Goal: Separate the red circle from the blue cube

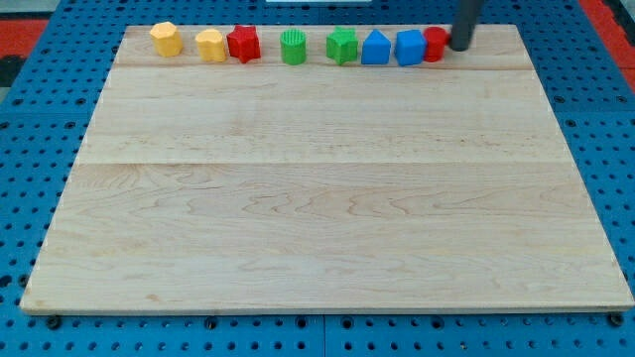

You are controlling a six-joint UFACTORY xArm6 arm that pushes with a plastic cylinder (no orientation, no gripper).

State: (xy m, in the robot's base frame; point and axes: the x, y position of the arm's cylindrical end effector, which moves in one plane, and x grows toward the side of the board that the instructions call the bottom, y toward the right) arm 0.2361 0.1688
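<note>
A pale wooden board (327, 198) fills most of the view, lying on a blue pegboard surface (30, 149) dotted with holes. My rod comes down at the view's top right; it carries no claw, so there is nothing to be open or closed. My tip (459, 46) touches the right side of the red circle (435, 44). That circle (small, glossy, partly hidden) is pressed against the blue cube (410, 47) on its left. Along the top edge, going left: a blue block (375, 48), green block (342, 46), green cylinder (293, 47), red block (244, 44) and two yellow blocks (210, 45) (166, 39).
</note>
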